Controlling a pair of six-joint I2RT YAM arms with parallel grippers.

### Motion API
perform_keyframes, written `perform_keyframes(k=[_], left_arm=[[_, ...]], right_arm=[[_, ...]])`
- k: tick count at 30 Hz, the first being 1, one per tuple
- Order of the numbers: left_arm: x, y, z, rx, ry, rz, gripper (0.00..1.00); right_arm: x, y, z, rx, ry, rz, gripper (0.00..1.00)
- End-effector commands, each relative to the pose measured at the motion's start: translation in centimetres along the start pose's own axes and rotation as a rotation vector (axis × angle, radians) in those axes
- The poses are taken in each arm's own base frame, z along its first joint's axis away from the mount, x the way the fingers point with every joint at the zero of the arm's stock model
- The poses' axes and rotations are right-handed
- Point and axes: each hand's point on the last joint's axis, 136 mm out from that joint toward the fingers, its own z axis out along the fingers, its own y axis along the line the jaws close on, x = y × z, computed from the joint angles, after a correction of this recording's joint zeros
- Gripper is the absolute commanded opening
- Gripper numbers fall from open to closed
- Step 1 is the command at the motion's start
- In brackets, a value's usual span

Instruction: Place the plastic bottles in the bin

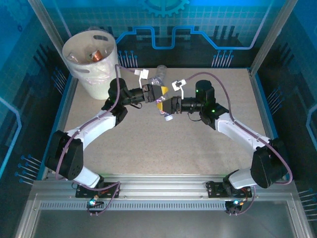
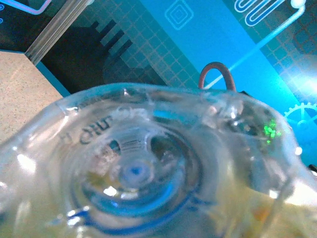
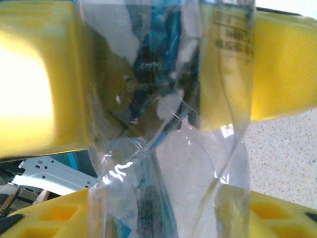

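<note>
1. Bottles (image 1: pixel 94 55) already lie in the bin (image 1: pixel 96 87), which stands at the far left corner of the counter (image 1: pixel 198 148). You can make out an orange-brown label among them, so part of the job looks done.
2. One clear, crushed bottle (image 1: pixel 160 77) is outside the bin. It hangs above the middle of the counter, between your two hands, which meet tip to tip.
3. Your left hand (image 1: pixel 156 95) is pinching that bottle — in the right wrist view its yellow pads (image 3: pixel 29 74) press the crumpled wall from both sides.
4. Your right hand (image 1: pixel 167 105) has the same bottle between its own fingers (image 3: pixel 49 218). I cannot tell whether they grip it or merely flank it.
5. By my reckoning, what is left is to carry this bottle to the bin and let it drop. The left arm sits on the bin's side, so it looks the likelier carrier. From the overhead view, this is the one bottle I can point to outside the bin.
6. There is little you can read.
   - A small block of dark print (image 3: pixel 233 34) sits on the bottle's wall, too blurred to make out.
   - In the left wrist view, raised letters (image 2: pixel 84 133) curve round the bottle's base — I cannot read them either.
   - No brand can be told.
</note>
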Motion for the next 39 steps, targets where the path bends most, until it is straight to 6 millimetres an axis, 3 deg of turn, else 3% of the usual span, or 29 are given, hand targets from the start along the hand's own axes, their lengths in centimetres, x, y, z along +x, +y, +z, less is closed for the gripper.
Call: perform_keyframes(k=[1,7,15,20,26,34,39], left_arm=[[0.1,0.0,0.0,0.008,-0.023,0.032,0.53],[-0.5,1.3,-0.5,-0.070,-0.084,0.030,0.49],[-1.2,4.6,-2.3,-0.325,-0.150,0.055,0.48],[-1.6,6.0,-4.0,-0.479,-0.177,0.075,0.48],[-2.8,6.9,-6.4,-0.669,-0.198,0.150,0.47],[-6.4,5.4,-9.2,-0.847,-0.259,0.334,0.48],[-9.3,4.3,-10.9,-0.950,-0.290,0.438,0.48]], right_arm=[[0.1,2.0,-0.7,-0.010,0.001,-0.065,0.68],[0.4,1.4,-1.4,0.054,-0.009,-0.086,0.81],[0.2,-0.6,-2.6,0.197,-0.045,-0.068,0.99],[-0.3,-1.3,-4.0,0.276,-0.081,-0.040,1.00],[-1.0,-3.1,-7.5,0.468,-0.177,-0.001,1.00],[-0.8,-5.8,-13.8,0.750,-0.339,0.053,1.00],[-0.2,-6.4,-16.1,0.809,-0.353,0.091,1.00]])
